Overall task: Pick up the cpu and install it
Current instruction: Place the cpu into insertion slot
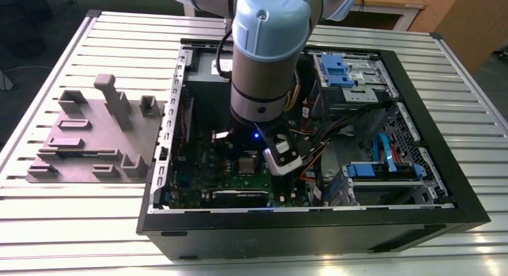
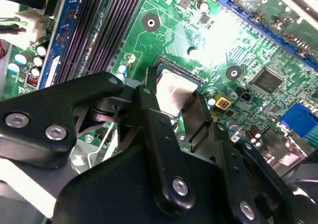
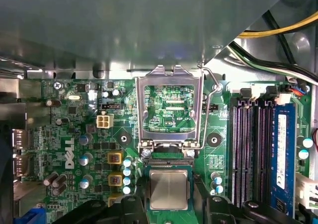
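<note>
Status: end effector (image 2: 174, 105) closed narrow on the small flat square silver-topped cpu (image 3: 169, 189), fingers (image 2: 149, 114) on two opposite edges. It sits at the socket of the green motherboard (image 3: 74, 129), next to the raised metal load frame (image 3: 169, 74); can't tell if seated. My read: light, rigid, slick lid, fragile underside. Hold the rim edges only, level, with low force.

Socket frame (image 3: 169, 76) raised open beside cpu (image 3: 169, 189), cables (image 3: 278, 31) near — board (image 3: 74, 134) low elsewhere.
</note>
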`<state>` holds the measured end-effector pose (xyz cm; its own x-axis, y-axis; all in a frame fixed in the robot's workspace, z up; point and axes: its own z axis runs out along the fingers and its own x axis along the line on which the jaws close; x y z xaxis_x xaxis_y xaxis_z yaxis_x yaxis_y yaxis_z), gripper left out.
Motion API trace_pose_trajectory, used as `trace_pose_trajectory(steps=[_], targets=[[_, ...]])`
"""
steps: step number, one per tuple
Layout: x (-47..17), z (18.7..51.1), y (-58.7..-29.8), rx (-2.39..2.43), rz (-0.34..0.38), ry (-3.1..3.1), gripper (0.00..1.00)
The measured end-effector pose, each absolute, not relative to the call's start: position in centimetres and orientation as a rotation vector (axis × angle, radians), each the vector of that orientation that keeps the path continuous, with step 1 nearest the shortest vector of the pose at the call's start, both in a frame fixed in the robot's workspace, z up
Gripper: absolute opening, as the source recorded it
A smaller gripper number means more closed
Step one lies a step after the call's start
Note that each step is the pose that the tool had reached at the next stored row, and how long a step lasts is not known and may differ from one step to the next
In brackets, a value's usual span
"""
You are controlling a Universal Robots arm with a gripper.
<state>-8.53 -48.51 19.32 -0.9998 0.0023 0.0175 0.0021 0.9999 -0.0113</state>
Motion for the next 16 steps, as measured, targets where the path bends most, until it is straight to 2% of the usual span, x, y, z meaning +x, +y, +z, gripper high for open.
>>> trace_pose_trajectory(steps=[16], targets=[[-8.53,19.08,-48.5,-0.005,0.013,-3.124,0.45]])
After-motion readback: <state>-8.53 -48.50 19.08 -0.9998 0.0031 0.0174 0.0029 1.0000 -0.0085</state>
